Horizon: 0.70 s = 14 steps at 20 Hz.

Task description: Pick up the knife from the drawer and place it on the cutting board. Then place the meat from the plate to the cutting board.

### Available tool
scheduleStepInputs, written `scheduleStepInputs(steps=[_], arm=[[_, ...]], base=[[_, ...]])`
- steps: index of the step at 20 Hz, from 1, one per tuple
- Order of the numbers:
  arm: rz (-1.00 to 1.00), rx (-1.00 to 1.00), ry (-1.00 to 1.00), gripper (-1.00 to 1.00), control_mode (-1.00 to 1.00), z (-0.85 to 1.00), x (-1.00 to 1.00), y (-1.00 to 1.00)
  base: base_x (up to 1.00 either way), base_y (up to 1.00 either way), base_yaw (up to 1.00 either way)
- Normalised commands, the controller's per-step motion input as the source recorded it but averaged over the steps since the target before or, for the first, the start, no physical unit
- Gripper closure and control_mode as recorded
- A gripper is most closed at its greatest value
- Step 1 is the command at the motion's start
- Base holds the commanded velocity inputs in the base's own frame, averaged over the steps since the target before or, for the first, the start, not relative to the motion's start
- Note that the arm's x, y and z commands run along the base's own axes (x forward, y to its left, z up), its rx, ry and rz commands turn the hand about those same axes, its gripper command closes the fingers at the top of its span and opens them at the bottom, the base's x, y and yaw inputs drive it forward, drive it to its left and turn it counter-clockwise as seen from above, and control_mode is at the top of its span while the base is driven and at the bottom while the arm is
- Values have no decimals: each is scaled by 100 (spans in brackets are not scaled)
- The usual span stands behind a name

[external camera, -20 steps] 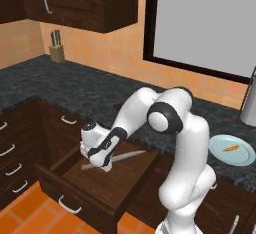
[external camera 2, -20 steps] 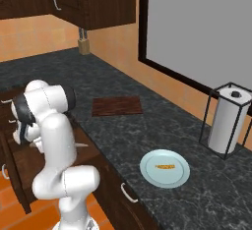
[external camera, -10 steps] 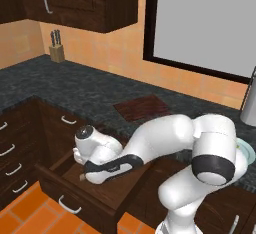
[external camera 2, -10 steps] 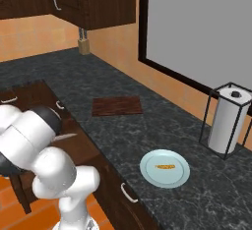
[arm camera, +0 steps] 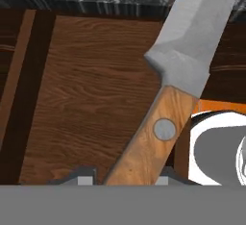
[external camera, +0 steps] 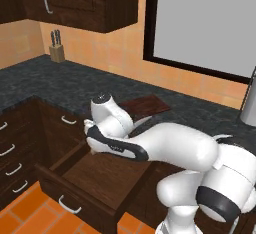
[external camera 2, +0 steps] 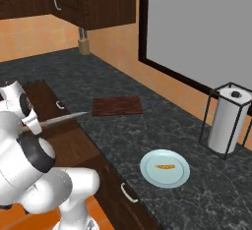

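Observation:
My gripper [arm camera: 124, 178] is shut on the pale wooden handle of the knife [arm camera: 166, 123], whose grey blade runs up and to the right. In the right base view the gripper [external camera 2: 30, 124] holds the knife [external camera 2: 64, 119] level above the open drawer [external camera 2: 74, 145], blade tip pointing at the dark reddish cutting board [external camera 2: 117, 106] on the counter. The board [external camera: 145, 105] lies just behind my hand in the left base view, and the drawer [external camera: 75, 198] stands pulled out below it. The orange meat [external camera 2: 165, 166] rests on the pale plate [external camera 2: 147, 172].
A tan knife block [external camera: 56, 53] stands at the far back of the counter. A paper towel roll in a black wire holder [external camera 2: 226, 123] stands right of the plate. Stacked drawer fronts [external camera: 12, 148] line the left cabinet.
The gripper, which was down in the drawer on the knife, has risen with the knife to counter height. The arm has swung low and stretched out leftward.

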Motion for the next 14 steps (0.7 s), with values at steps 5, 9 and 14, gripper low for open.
scheduleStepInputs(steps=[5, 9, 14], arm=[[0, 0, 0, 100, -100, 85, 100, -100], [0, 3, 0, 100, -100, 17, 100, -100], [0, 11, 0, 100, -100, -25, 100, -83]], base=[[0, 0, 0], [0, 0, 0], [0, 0, 0]])
